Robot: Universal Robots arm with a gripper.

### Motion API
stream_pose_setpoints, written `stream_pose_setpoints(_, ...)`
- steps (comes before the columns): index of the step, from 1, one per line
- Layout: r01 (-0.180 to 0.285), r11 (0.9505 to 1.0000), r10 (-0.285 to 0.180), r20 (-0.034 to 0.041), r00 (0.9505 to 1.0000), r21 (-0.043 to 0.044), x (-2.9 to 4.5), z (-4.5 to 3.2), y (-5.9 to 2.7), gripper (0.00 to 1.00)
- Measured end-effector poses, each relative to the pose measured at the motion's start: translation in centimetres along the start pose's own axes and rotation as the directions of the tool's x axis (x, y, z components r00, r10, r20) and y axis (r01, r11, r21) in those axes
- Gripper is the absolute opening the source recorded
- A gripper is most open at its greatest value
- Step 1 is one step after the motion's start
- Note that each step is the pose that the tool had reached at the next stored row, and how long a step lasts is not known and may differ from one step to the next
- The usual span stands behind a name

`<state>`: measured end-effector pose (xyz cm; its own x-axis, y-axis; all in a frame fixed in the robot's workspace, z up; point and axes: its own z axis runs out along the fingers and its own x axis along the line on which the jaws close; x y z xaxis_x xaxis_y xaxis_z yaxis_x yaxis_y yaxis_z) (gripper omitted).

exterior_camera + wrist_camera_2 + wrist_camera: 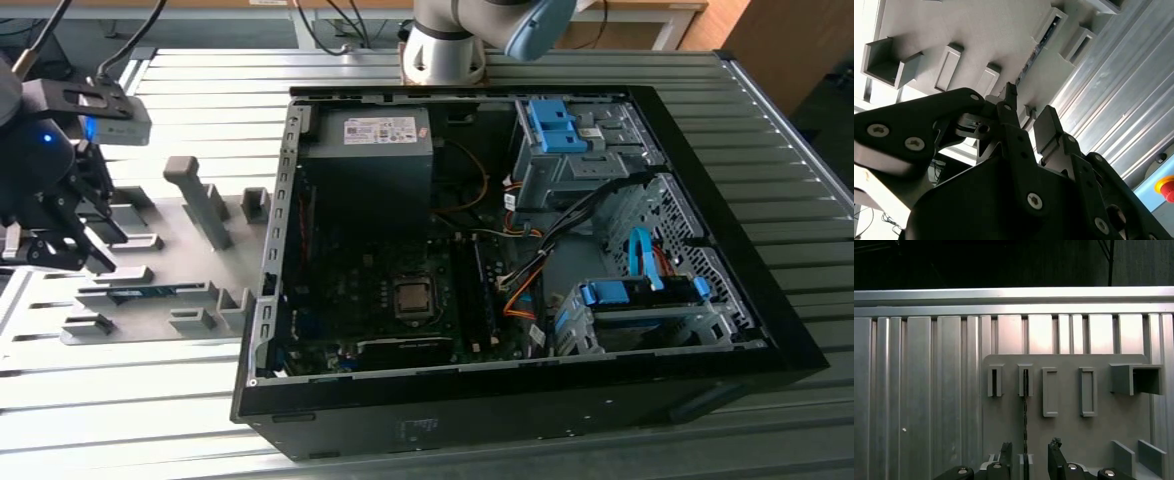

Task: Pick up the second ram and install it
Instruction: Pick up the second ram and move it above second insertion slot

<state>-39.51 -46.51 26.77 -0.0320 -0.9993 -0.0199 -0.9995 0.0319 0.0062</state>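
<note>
The pincer stands open, its fingers apart on either side of the ram stick and not clamped on it. The stick sits on edge in the grey holder, showing as little more than a thin dark line. Farther off on the ribbed surface lies the open computer case.

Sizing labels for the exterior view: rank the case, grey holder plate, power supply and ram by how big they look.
1. Case
2. Holder plate
3. Power supply
4. Ram, a thin sliver in its holder
</note>
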Motion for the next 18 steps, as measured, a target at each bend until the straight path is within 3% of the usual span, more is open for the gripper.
stream_pose_setpoints(11, 0.000, 1.0000, 0.000, 0.0000, 1.0000, -0.0034, 0.27, 1.47, -0.01, 0.42)
stream_pose_setpoints(18, 0.000, 1.0000, 0.000, 0.0000, 1.0000, -0.0034, 0.28, 1.57, -0.02, 0.42)
